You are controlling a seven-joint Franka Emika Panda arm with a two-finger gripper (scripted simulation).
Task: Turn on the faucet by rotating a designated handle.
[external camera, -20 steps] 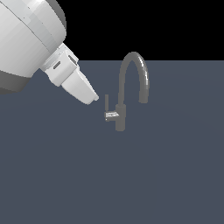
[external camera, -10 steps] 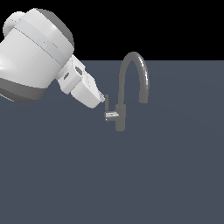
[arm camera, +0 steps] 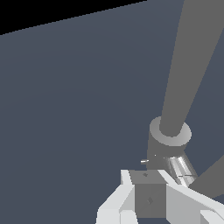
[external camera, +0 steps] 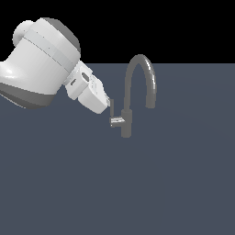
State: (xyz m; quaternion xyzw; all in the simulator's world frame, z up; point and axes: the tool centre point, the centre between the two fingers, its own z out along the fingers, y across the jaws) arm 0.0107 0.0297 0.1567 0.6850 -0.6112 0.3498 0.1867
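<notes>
Exterior view: mid-distance, side-on to faucet [external camera: 133, 98], slightly above. Wrist view: very close, behind gripper [arm camera: 151, 199], facing faucet base. Shared: faucet body, handle [external camera: 111, 109] stub, gripper tip

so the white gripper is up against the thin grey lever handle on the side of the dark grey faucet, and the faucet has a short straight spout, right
Not quite: the spout is tall and arched, a gooseneck, not short and straight. The exterior view shows the dark grey faucet curving up and over. The rest holds: the white gripper sits right at the thin grey lever handle on the faucet's side.
</notes>
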